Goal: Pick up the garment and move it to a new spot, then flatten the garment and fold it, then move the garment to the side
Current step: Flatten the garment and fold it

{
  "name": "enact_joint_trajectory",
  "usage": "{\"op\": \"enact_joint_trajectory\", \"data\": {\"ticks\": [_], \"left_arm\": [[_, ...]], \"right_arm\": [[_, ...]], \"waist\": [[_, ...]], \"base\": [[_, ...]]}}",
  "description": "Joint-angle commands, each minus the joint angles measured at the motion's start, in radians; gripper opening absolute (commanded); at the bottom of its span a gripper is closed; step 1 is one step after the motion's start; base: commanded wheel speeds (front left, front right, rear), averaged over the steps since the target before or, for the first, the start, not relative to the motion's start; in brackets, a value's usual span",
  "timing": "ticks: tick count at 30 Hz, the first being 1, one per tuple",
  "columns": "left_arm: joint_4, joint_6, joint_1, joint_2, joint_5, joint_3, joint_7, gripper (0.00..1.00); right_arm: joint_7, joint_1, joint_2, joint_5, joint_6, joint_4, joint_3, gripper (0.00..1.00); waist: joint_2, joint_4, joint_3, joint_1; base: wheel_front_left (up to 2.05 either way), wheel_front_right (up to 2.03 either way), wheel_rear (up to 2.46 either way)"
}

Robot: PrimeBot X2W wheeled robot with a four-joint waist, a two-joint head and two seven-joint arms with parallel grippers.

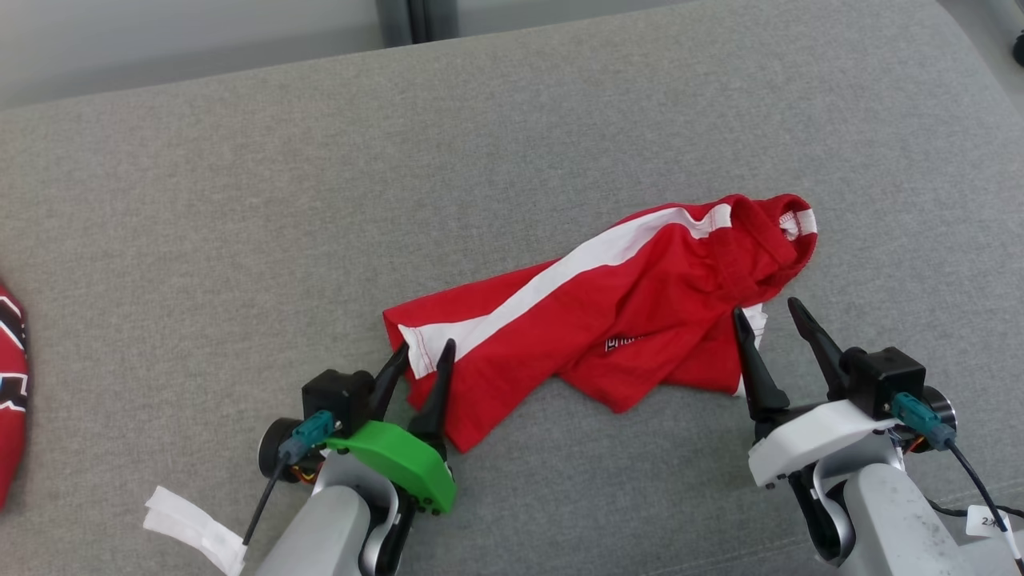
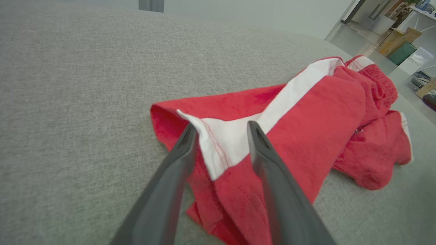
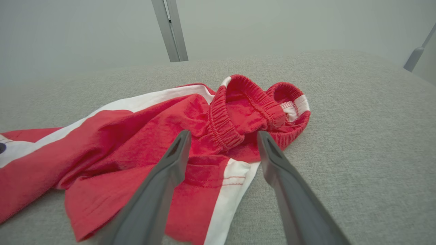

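Observation:
The garment [image 1: 10, 400], red with black-and-white lettering, pokes in as a sliver at the far left edge of the head view, well away from both grippers. In the middle lies a crumpled pair of red shorts [image 1: 624, 296] with white side stripes and an elastic waistband [image 3: 231, 112]. My left gripper [image 1: 424, 348] is open, and its fingers straddle the white hem corner [image 2: 221, 146] at the shorts' left end. My right gripper [image 1: 764, 308] is open at the shorts' right end. Its fingers stand on either side of the cloth just below the waistband, above a white stripe [image 3: 235, 183].
Everything rests on a wide grey fabric cushion [image 1: 512, 120]. A white strip [image 1: 196, 528] hangs beside my left forearm. Cardboard boxes and a green bag [image 2: 398, 44] stand on the floor beyond the cushion's far edge. A metal post [image 3: 170, 30] rises behind it.

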Motion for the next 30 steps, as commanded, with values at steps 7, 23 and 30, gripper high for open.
{"op": "enact_joint_trajectory", "data": {"ticks": [7,23,30], "left_arm": [[-0.037,-0.003,0.013,0.004,0.03,0.066,0.001,0.0],[-0.104,-0.003,0.077,0.0,0.071,0.066,0.001,0.0],[-0.099,-0.003,0.071,0.0,0.064,0.054,0.001,0.0]], "right_arm": [[-0.002,-0.056,-0.004,-0.004,-0.001,-0.005,0.002,1.0],[0.044,-0.333,-0.088,0.135,-0.001,0.339,0.112,1.0],[0.072,-0.409,-0.11,0.191,-0.001,0.444,0.184,0.5]], "waist": [[0.0,0.008,-0.005,0.0],[0.0,0.061,-0.017,0.0],[0.0,0.067,-0.012,0.0]], "base": [[0.0,0.0,0.0],[0.0,0.0,0.0],[0.0,0.0,0.0]]}}
